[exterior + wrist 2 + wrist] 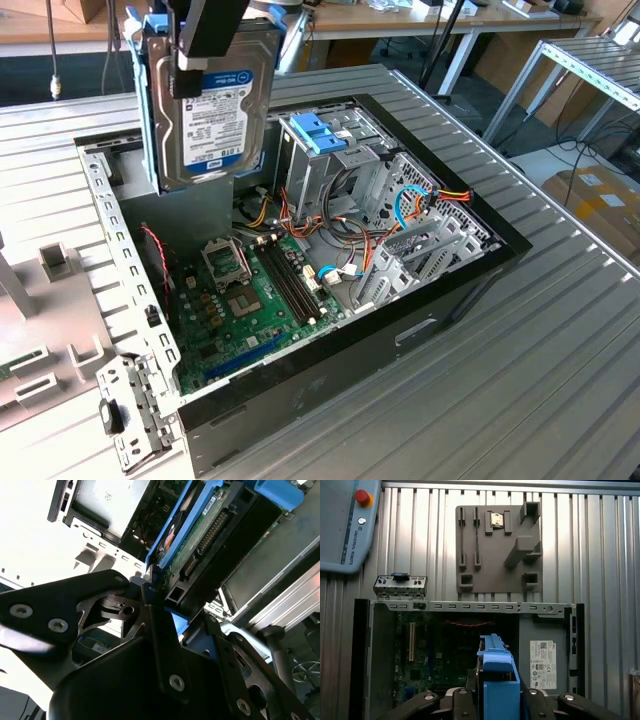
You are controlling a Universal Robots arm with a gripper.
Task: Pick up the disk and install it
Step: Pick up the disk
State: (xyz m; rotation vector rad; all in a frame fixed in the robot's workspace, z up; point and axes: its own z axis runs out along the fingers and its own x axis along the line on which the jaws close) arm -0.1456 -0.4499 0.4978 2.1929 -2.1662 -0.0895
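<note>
- Disk (215, 120) hangs up in the air, standing on its edge. It is over the far part of the open computer case (470, 275), on the exterior view's left.
- I think the job now is carrying it to its place inside the case. To do that well, the disk should stay straight and move slowly. It should also keep away from the wires (340, 200) and the metal walls.
- The tool (205, 70) is closed tight on the disk's top end, pinching its broad flat faces. It touches nothing else.
</note>
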